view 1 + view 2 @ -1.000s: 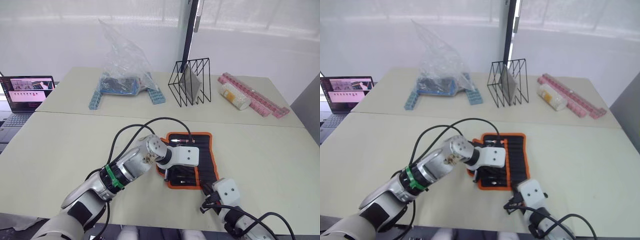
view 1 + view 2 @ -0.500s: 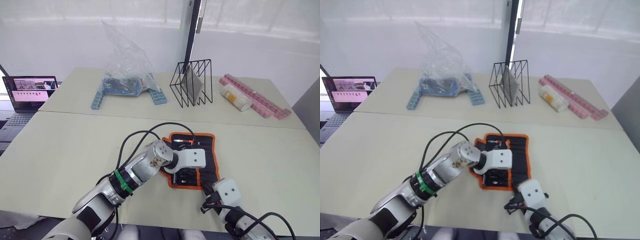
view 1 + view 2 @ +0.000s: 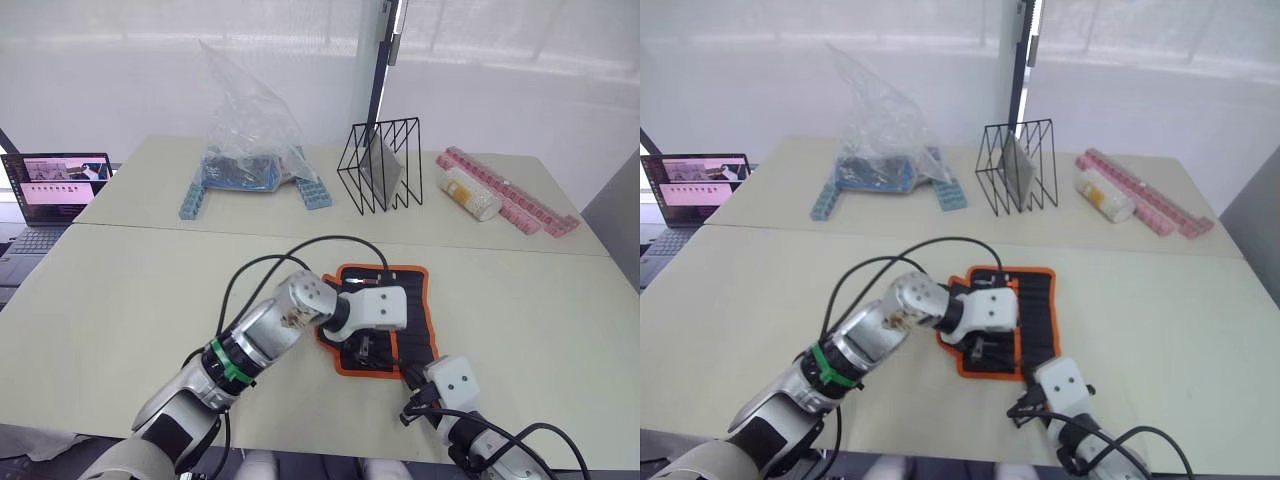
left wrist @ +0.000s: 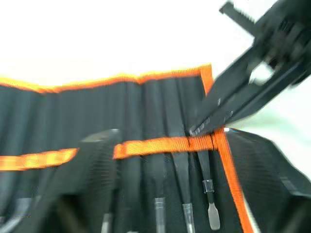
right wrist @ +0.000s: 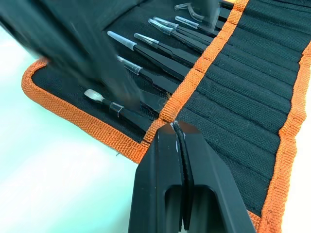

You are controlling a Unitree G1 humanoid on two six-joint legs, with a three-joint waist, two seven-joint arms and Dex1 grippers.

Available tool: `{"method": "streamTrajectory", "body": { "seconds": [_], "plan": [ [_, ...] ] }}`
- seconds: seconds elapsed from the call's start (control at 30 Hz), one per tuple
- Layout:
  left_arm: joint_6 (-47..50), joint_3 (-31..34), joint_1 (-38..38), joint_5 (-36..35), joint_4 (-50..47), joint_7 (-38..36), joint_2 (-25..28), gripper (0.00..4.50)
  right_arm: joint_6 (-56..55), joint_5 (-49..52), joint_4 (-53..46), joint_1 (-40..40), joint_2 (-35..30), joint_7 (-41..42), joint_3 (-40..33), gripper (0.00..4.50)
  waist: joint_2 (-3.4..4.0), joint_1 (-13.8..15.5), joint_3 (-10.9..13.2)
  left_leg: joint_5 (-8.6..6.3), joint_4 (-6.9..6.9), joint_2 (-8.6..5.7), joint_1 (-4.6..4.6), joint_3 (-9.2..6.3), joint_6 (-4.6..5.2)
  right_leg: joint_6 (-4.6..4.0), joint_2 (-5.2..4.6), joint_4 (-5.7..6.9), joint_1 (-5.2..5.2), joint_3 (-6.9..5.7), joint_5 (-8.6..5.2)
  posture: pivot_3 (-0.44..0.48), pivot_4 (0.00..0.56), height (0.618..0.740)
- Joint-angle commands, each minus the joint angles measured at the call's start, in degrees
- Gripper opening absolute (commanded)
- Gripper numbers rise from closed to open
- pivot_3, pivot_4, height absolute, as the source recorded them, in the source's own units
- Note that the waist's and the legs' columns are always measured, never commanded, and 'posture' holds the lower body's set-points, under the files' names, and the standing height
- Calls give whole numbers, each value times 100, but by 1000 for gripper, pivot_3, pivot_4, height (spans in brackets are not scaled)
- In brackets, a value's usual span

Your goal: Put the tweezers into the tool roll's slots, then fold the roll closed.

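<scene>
The tool roll (image 3: 412,305) lies open on the near table, black with orange edging. Several black tweezers (image 5: 160,51) sit in its slots (image 4: 165,107), their tips poking out below the orange band (image 4: 160,144). My left gripper (image 3: 362,345) hovers low over the roll's near left part, its fingers (image 4: 92,165) spread wide and holding nothing. My right gripper (image 5: 174,128) is shut, with its tips resting on the orange band near the roll's edge. The same right gripper (image 4: 228,107) reaches in at a slant in the left wrist view.
On the far table stand a clear plastic bag (image 3: 250,130) over blue blocks, a black wire rack (image 3: 385,165), a pale cylinder (image 3: 470,192) and a row of pink blocks (image 3: 515,205). A laptop (image 3: 55,185) sits at the far left.
My left gripper has gone from shut to wide open over the roll and shifted a little. The right gripper has stayed put.
</scene>
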Motion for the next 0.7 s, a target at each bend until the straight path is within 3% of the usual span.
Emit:
{"method": "streamTrajectory", "body": {
  "seconds": [0.03, 0.27, 0.43, 0.57, 0.7],
  "plan": [
    [32, 441, -160, -300, -297, -54, 155, 4458, 126, 23, 246, 10, -91, 169, 78, 0, 0, -7, 0, 0, 0, 0, 0, 0, 0, 0, 0, -1, 0, 0, 0, 0, 150, 718],
    [-406, 1501, 140, -761, -155, 103, 756, 4458, 192, 91, 311, -231, -165, 323, -8, 0, 3, -98, -1, 0, -1, 1, 6, -2, 0, -1, 2, 7, 0, 0, 0, 0, 150, 718],
    [-82, 2400, 572, -1299, -256, 323, 1049, 4458, 175, 232, 298, -375, -187, 446, -202, 0, 4, -91, 0, 0, 0, 1, 5, -4, 0, -1, 2, 7, 0, -1, 0, 0, 150, 718],
    [-392, 2945, 1497, -1402, -423, 425, 1526, 4458, -14, 460, 250, -442, -173, 567, -439, 0, 12, -116, 2, 0, -2, 1, 6, -4, 1, -2, 1, 8, -1, 2, -1, 0, 150, 718],
    [-509, 3763, 2599, -1827, -735, 629, 1675, 4458, -258, 631, 24, -384, -273, 748, -711, 0, 20, -72, 12, 0, -2, 1, -4, -4, 1, -4, -1, 9, -10, -1, -2, 0, 150, 718]
  ]
}}
